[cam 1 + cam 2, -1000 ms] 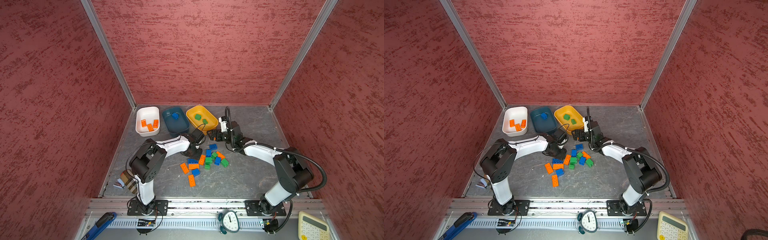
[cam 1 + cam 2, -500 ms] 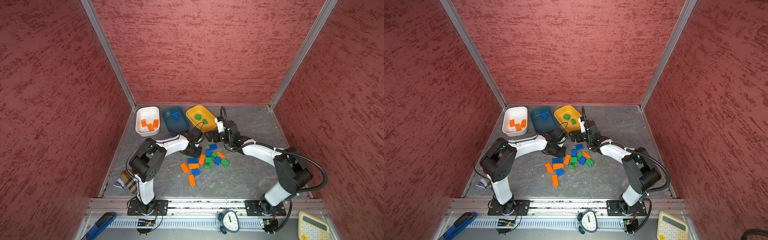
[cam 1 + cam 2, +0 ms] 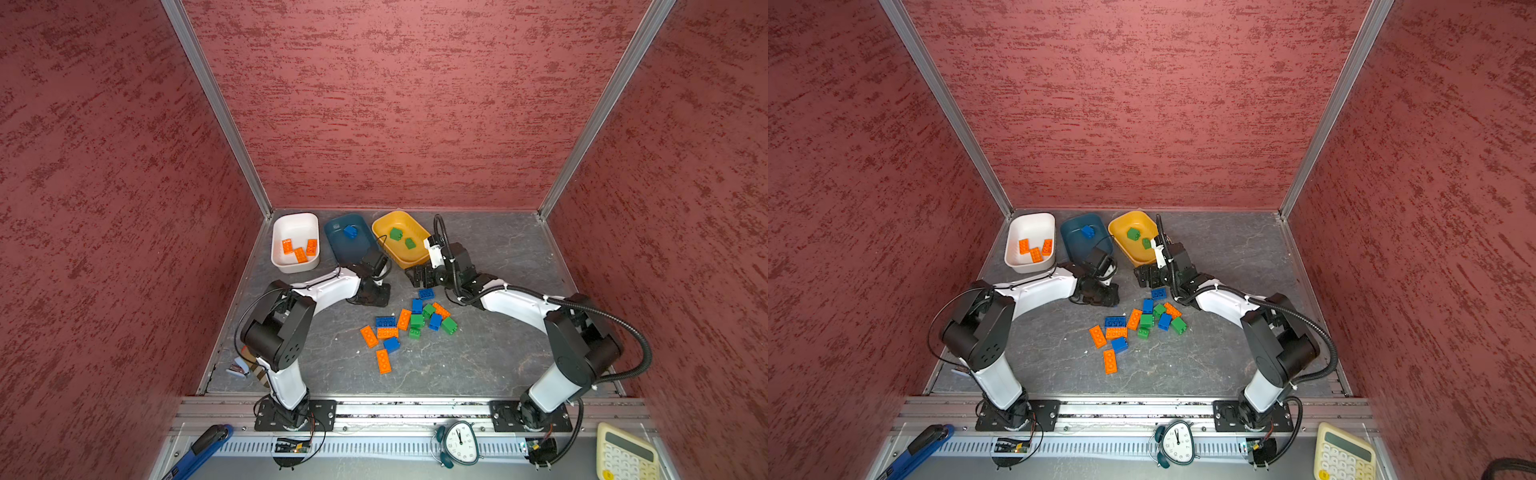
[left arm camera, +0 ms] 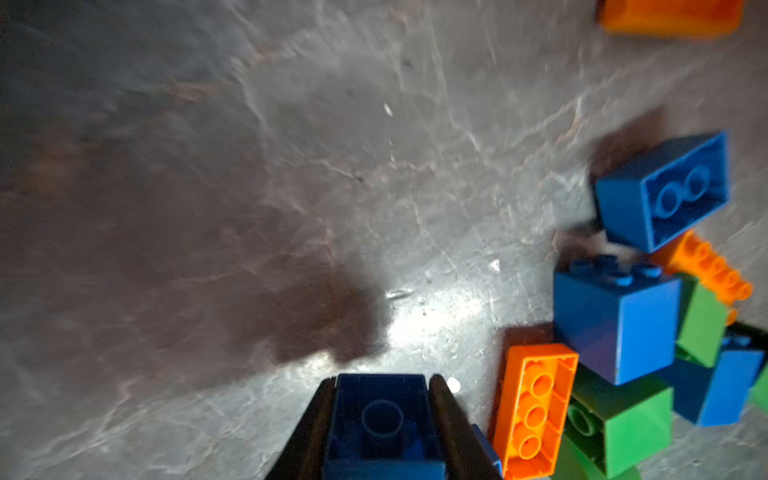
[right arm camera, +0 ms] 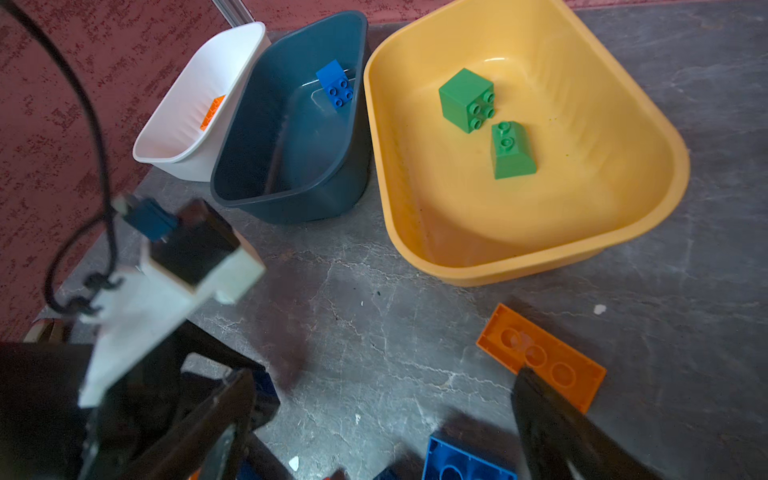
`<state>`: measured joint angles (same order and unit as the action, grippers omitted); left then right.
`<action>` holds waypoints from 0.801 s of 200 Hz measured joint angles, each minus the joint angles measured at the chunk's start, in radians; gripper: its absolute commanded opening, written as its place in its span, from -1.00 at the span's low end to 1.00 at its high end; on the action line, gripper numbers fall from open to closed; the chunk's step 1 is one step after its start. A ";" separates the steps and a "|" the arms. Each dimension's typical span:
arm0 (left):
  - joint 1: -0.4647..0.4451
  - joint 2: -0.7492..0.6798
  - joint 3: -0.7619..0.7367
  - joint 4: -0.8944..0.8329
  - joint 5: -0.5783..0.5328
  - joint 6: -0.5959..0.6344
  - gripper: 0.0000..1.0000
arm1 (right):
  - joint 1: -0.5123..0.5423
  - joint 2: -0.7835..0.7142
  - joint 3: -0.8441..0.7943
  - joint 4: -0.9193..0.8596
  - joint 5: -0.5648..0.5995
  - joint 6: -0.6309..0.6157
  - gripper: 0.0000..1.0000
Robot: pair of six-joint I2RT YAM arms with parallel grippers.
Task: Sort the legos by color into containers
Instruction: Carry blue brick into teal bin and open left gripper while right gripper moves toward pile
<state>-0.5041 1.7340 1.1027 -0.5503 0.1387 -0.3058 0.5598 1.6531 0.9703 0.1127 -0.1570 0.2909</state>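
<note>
Clamped between the narrow fingers of the left gripper (image 4: 382,379): a blue square brick (image 4: 382,422), hollow underside toward the wrist camera. Gripped by two opposite sides, one black finger (image 4: 446,415) on each. Just beside one of these fingers, on the grey table (image 4: 249,187), an orange oblong brick (image 4: 536,409), also underside up. Beyond it, farther from the fingers, a heap of legos (image 4: 615,324) in blue, green and orange, touching one another. Very blurred table here, so cannot tell whether the held brick is lifted or resting.

Wide apart, the fingers of the right gripper (image 5: 382,374). At the tip of one finger (image 5: 544,419), a second orange brick (image 5: 540,359), flat on the table, underside up; cannot tell whether touching. On the table under the gap between the fingers, nearer to the wrist, part of a blue oblong brick (image 5: 461,461).

Ahead of these fingertips, well apart from them, three tubs side by side: white tub (image 5: 195,91), dark teal tub (image 5: 291,141), yellow tub (image 5: 540,220). In the yellow tub, two green bricks (image 5: 467,99). In the teal tub, one small blue brick (image 5: 336,85). In the white tub, in both top views, three orange bricks (image 3: 299,249).

In both top views, both grippers low, facing each other, between the tubs and the heap.
</note>
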 measured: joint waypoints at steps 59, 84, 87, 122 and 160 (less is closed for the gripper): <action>0.142 -0.046 0.066 0.090 -0.033 -0.159 -0.53 | 0.001 0.000 0.000 -0.046 0.105 0.025 0.93; 0.182 -0.013 0.156 0.103 -0.074 -0.196 -0.53 | 0.001 0.000 0.000 -0.082 0.132 0.034 0.93; 0.186 -0.004 0.172 0.105 -0.080 -0.198 -0.53 | 0.001 0.000 0.000 -0.085 0.135 0.035 0.93; 0.225 0.086 0.301 0.124 -0.142 -0.202 -0.52 | 0.002 0.000 0.000 -0.124 0.175 0.051 0.94; 0.259 0.216 0.433 0.105 -0.171 -0.190 -0.50 | 0.002 0.000 0.000 -0.156 0.194 0.058 0.94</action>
<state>-0.2447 1.9503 1.5356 -0.4458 -0.0326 -0.4957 0.5613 1.6535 0.9703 -0.0429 0.0368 0.3485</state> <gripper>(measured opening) 0.349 0.968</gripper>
